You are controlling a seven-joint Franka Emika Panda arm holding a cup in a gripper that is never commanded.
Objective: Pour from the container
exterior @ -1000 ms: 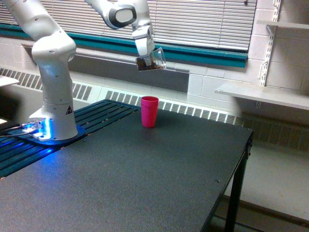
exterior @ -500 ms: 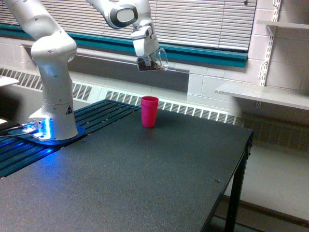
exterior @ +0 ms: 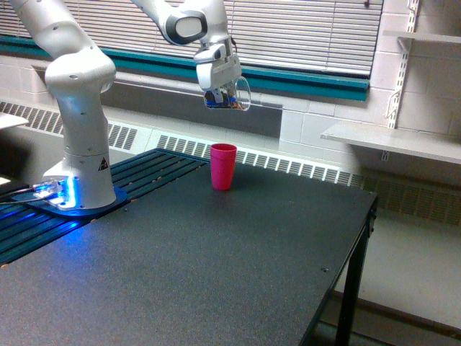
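Arm base at left. End effector (exterior: 225,92) clamped on the clear cup (exterior: 232,96), tipped on its side above the pink cup (exterior: 222,166) on the tabletop (exterior: 216,252). Probably light, thin-walled, crushable: grip the sidewall gently.

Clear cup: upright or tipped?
Tipped. The clear cup lies nearly sideways in the end effector, rim toward the exterior view's right, above the pink cup.

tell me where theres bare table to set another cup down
Most of the black table is bare: the whole stretch from the pink cup to the near edge and the exterior view's right edge. It is crowded only at the exterior view's left, by the robot base and the slatted strip.
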